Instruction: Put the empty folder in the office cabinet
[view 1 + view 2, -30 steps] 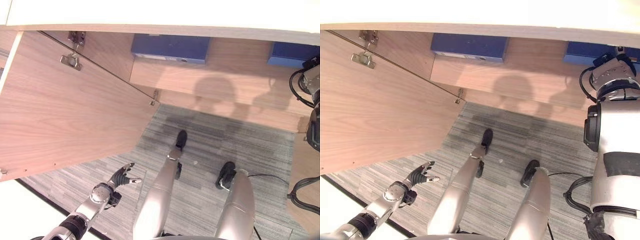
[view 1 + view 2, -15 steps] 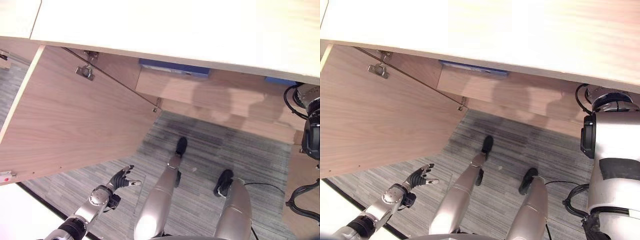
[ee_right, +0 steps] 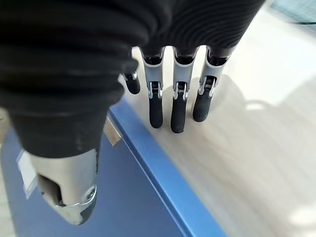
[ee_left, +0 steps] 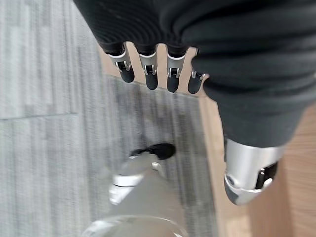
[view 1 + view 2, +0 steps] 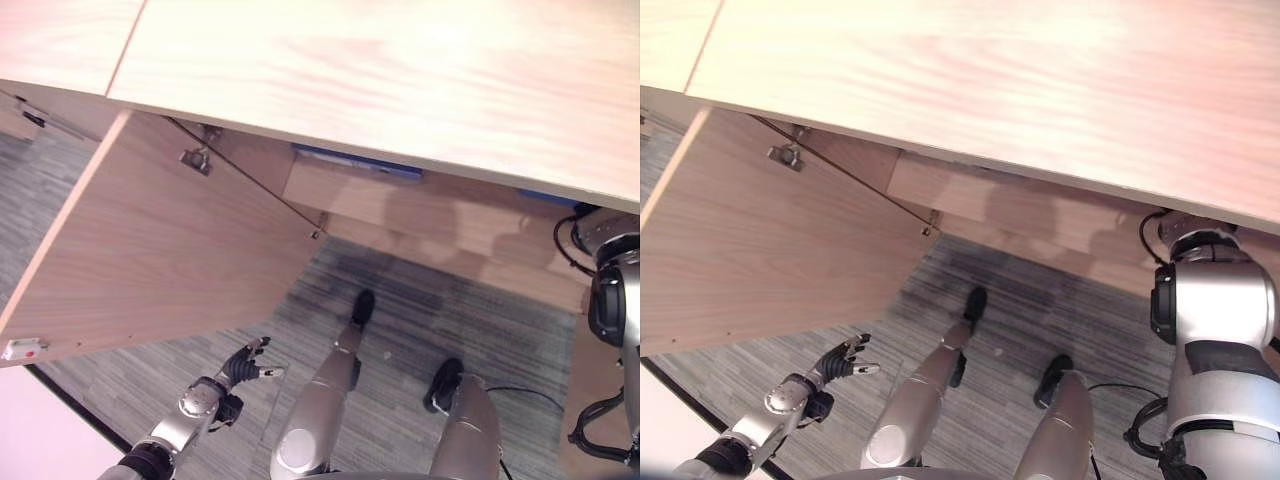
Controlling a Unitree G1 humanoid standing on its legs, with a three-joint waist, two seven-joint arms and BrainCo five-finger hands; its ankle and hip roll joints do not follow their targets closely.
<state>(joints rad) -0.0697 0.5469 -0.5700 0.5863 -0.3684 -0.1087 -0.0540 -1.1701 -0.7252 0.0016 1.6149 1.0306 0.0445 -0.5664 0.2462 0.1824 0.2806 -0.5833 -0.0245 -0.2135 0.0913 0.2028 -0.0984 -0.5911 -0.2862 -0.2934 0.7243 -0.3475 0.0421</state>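
From the head, the cabinet door [image 5: 150, 260] stands open at 9 o'clock; a blue folder [image 5: 355, 163] edge shows on the shelf at 12. The left hand [image 5: 243, 362] hangs relaxed, spread, at 7. Its wrist view shows straight fingers over carpet [image 4: 44, 123]. The right hand [image 3: 168, 94] hovers straight-fingered, holding nothing, beside a blue folder [image 3: 123, 197] on wood. Placement looks finished; next, likely closing the door.

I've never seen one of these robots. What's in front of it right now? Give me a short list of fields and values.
Cabinet door: swung open
Blue folder: lying on a wooden surface, under the right robot hand
Left robot hand: fingers straight, empty, above grey carpet
Right robot hand: fingers straight, over the folder's edge, not gripping
Inside cabinet: another blue folder
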